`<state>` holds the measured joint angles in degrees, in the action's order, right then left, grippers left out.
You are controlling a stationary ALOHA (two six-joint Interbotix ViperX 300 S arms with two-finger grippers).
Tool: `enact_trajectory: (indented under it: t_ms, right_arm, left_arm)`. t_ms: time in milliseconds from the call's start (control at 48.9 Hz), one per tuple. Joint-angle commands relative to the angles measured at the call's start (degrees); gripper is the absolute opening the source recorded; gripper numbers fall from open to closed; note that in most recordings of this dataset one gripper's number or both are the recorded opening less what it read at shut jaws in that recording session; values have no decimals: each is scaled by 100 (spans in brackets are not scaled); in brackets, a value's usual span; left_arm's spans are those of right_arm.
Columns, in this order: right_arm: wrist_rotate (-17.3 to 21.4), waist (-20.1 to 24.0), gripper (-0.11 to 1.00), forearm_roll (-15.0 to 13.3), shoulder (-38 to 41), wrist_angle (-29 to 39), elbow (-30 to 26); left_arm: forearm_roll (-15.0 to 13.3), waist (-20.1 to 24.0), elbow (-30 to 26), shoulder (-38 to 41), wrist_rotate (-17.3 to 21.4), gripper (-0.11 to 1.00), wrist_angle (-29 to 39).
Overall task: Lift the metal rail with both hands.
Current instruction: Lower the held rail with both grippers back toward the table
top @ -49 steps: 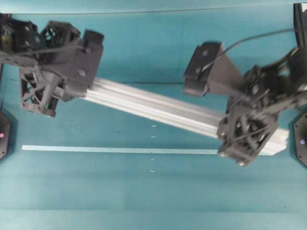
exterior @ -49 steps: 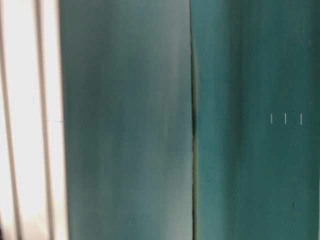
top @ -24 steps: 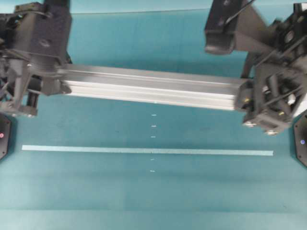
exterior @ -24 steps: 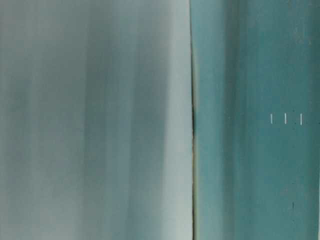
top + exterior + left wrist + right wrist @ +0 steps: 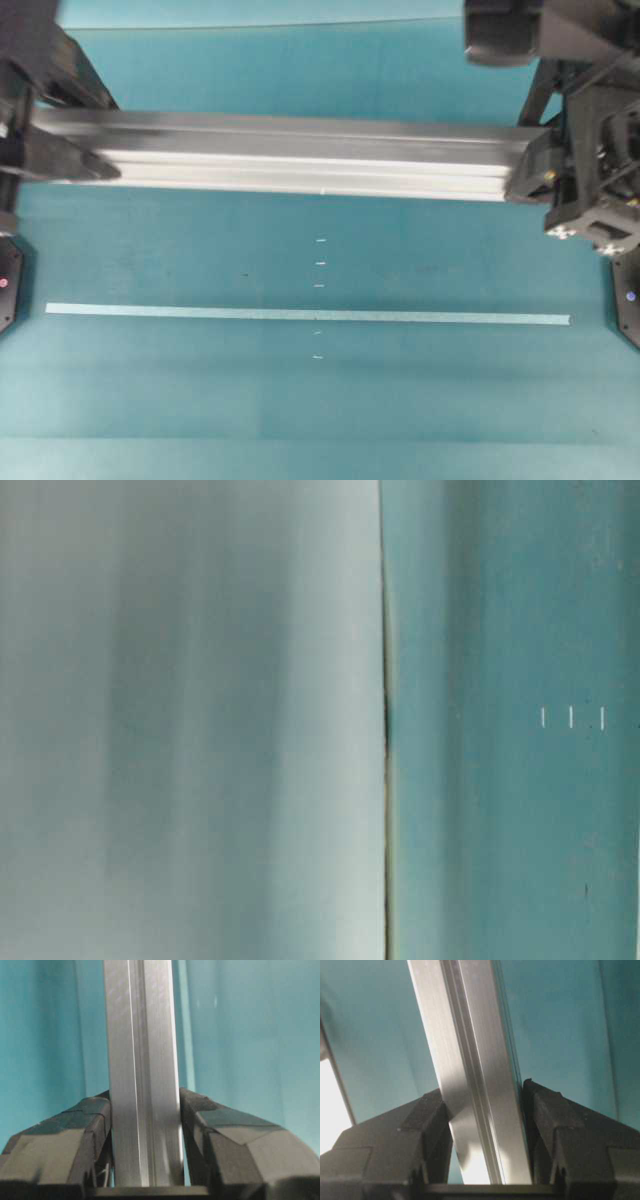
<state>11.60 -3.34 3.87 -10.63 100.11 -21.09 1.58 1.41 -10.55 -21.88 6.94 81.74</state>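
Taking the pale tape strip [image 5: 308, 315] on the table as the landmark, the metal rail [image 5: 290, 155] is lying well above it in the overhead view, its long axis running nearly parallel to the strip and spanning about the same width. At the strip's left end, and beyond it, the left gripper [image 5: 145, 1110] is clamping the rail's left end, its black pads [image 5: 90, 1115] pressing both side faces in the wrist view. Toward the strip's right end, the right gripper [image 5: 485, 1105] is gripping the rail's right end the same way, both jaws bearing on the bar's sides. Each arm is holding its own end, so neither is nearer the middle. The rail appears to be hanging clear of the table; any further rise is depending on both ends climbing together, keeping the bar level.
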Motion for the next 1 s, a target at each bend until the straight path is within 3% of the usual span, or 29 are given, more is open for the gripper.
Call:
enact_trajectory:
  t_ms: [0, 511, 675, 982]
  right_arm:
    - [53, -114, 42, -44, -35, -26, -255]
    - [53, -53, 42, -44, 79, -53, -255]
    - [44, 18, 42, -70, 185, -62, -79]
    - [-211, 35, 42, -70, 316, -545, 1731]
  left_arm:
    - [-26, -114, -229, -70, -26, 32, -26]
    - [-26, -114, -158, -9, -26, 32, -9]
    - [0, 0, 185, 44, -35, 32, 97]
    - [18, 26, 1731, -26, -18, 32, -501]
